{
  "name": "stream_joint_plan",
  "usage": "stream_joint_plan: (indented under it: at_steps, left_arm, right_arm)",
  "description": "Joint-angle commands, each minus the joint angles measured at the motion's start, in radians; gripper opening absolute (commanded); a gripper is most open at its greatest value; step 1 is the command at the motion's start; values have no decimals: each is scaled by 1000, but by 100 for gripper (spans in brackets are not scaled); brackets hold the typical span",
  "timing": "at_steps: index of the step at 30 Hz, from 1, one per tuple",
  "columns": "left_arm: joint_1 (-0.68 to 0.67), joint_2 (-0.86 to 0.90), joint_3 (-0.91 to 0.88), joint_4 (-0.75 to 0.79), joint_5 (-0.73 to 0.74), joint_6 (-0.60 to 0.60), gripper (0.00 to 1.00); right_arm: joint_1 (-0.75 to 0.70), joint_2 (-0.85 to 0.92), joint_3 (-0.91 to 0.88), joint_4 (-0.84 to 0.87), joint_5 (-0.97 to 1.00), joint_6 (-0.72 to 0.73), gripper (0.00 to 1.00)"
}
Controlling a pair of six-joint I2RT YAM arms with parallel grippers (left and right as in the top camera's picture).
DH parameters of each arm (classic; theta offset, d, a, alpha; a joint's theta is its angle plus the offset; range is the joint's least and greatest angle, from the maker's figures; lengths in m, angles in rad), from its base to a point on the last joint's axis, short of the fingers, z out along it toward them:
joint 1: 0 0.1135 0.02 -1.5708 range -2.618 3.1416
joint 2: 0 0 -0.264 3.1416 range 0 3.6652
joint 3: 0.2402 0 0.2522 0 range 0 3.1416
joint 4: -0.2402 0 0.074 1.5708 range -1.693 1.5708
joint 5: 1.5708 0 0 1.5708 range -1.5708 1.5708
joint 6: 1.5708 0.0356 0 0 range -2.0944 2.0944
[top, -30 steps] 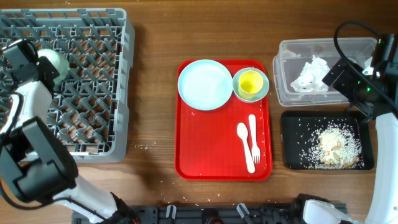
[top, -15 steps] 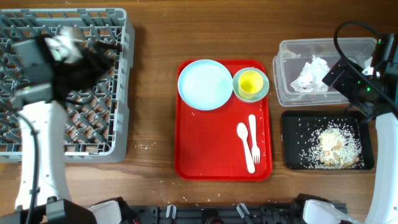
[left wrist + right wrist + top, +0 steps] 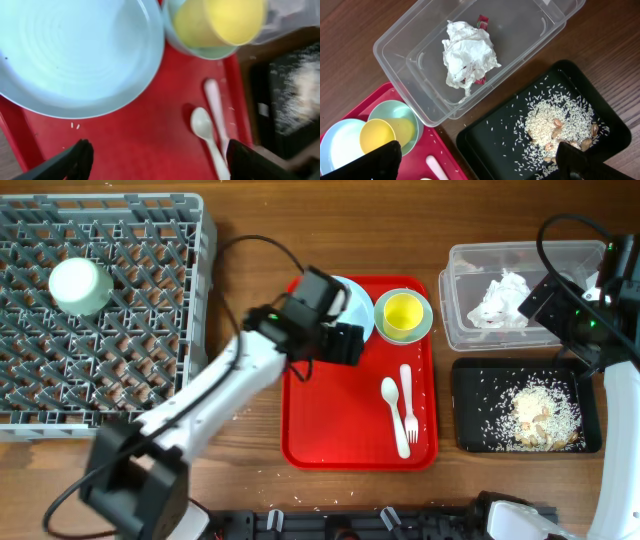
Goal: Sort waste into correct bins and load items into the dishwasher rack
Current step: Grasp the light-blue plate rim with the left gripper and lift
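Two white utensils, a spoon (image 3: 391,410) and a fork (image 3: 408,402), lie side by side on the near right part of the red tray (image 3: 330,430), only the spoon's handle pointing toward the near edge. Right of the red tray, apart from it on the tabletop (image 3: 250,240), the flat black tray (image 3: 468,380) holds a heap of rice and food scraps (image 3: 540,415), with loose grains scattered around the heap. Over the middle of the red tray the left arm (image 3: 220,380) reaches in, and the left jaws hang wide apart and empty above the tray floor, just near of the pale blue plate (image 3: 75,50). The plate fills the red tray's far left corner. The yellow cup (image 3: 403,313) stands in a pale green bowl (image 3: 426,328) at the far right corner. Beyond the black tray, the clear tub (image 3: 458,330) holds the crumpled tissue (image 3: 500,298) and a red wrapper (image 3: 482,21) tucked under it. The right jaws hover wide and empty above the tub and black tray. Left of the red tray sits the grey rack (image 3: 150,380), a pale green bowl (image 3: 80,285) in its far left part.
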Motion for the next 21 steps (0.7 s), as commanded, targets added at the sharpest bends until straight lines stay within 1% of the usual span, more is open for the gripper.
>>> stream_joint_plan:
  at_steps: [1,2,4,6,9,11,14,15,18,19,20,21]
  left_arm:
    - [-38,79,-8,43,-240,0,62]
    - [-43,109,-8,68,-303,0,61]
    - [-44,153,-8,101,-346,3,63]
    - [-42,192,-8,127,-346,3,66]
    - [-43,226,-8,135,-344,2,66]
    - [-43,239,-8,128,-311,2,67]
    - [-43,243,-8,115,-278,2,65]
    - [-43,245,-9,113,-278,2,60]
    - [-43,250,-23,132,-278,2,52]
    - [-42,255,-31,148,-279,2,45]
    - [-42,260,-42,169,-279,2,32]
    - [-41,267,-48,183,-279,2,25]
  right_arm:
    - [0,-5,11,2,-5,4,100]
    - [0,-5,11,2,-5,4,100]
    - [0,-5,11,2,-5,4,100]
    - [0,-5,11,2,-5,4,100]
    - [0,-5,11,2,-5,4,100]
    - [0,-5,11,2,-5,4,100]
    - [0,-5,11,2,-5,4,100]
    - [0,-5,11,2,-5,4,100]
    - [0,-5,11,2,-5,4,100]
    - [0,-5,11,2,-5,4,100]
    - [0,-5,11,3,-5,4,100]
    - [0,-5,11,2,-5,4,100]
